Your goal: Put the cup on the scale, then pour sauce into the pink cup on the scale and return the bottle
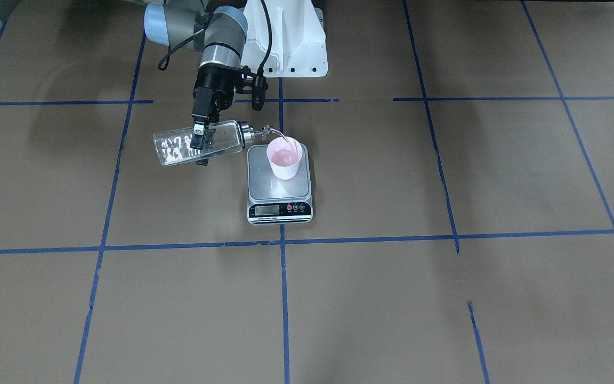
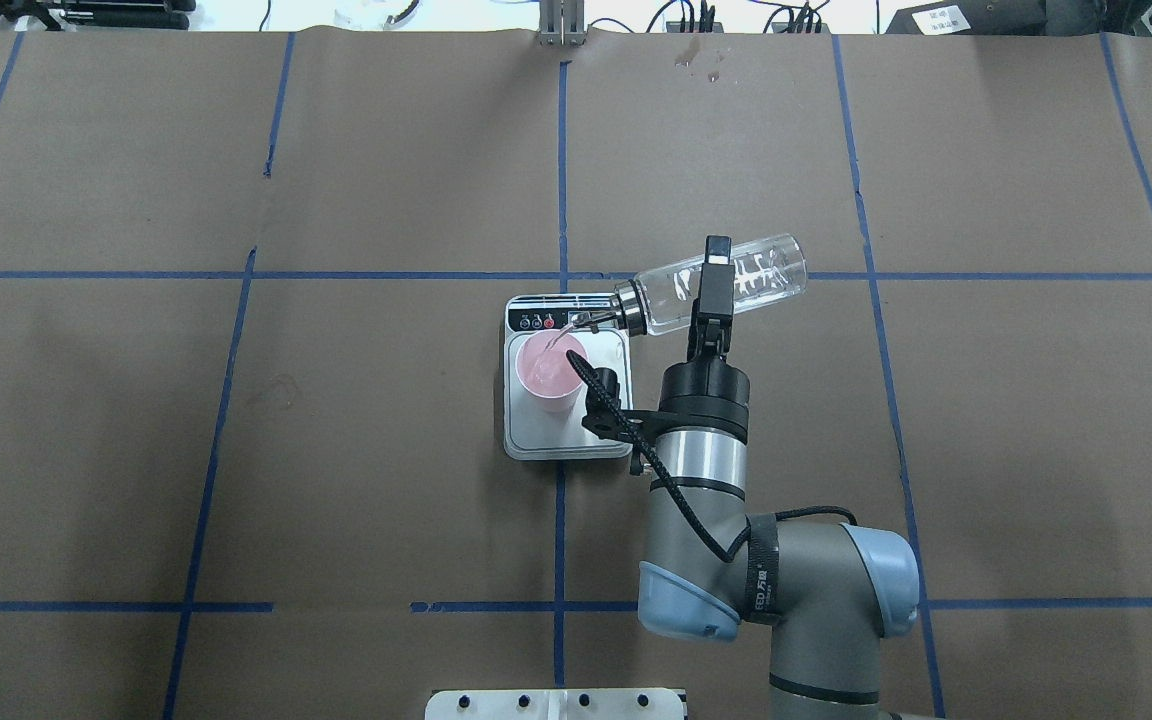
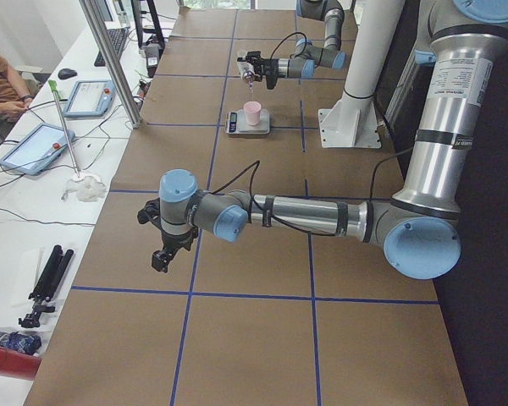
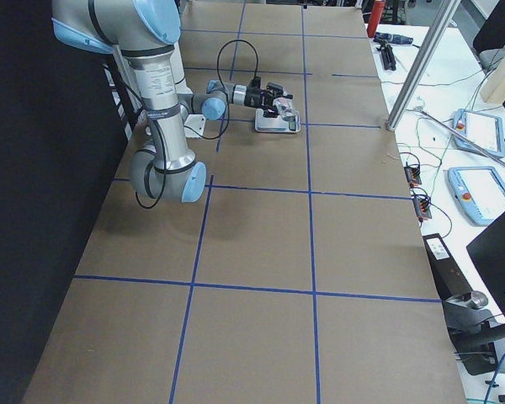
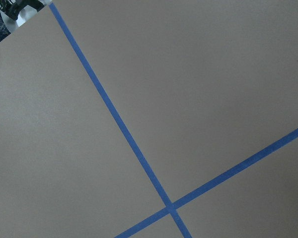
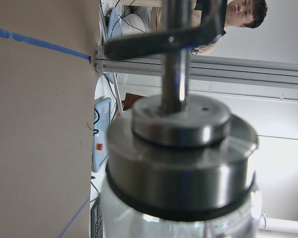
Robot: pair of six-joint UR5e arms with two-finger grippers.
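The pale pink cup (image 1: 284, 157) stands upright on the silver scale (image 1: 261, 184), with clear liquid in it; it also shows in the overhead view (image 2: 549, 372). My right gripper (image 1: 199, 140) is shut on the clear glass bottle (image 1: 179, 146), gripping its body. The bottle lies almost level, and its metal spout (image 1: 269, 129) is over the cup's rim with a thin stream of sauce running into the cup. The right wrist view shows the bottle's silver collar (image 6: 181, 163) close up. My left gripper (image 3: 162, 254) hangs over bare table far from the scale; it is open.
The white robot base mount (image 1: 285, 48) stands behind the scale. Blue tape lines (image 5: 124, 134) cross the brown table. An aluminium post (image 3: 110, 59), tablets (image 3: 34, 148) and a seated person (image 3: 0, 85) are beyond the table's far edge.
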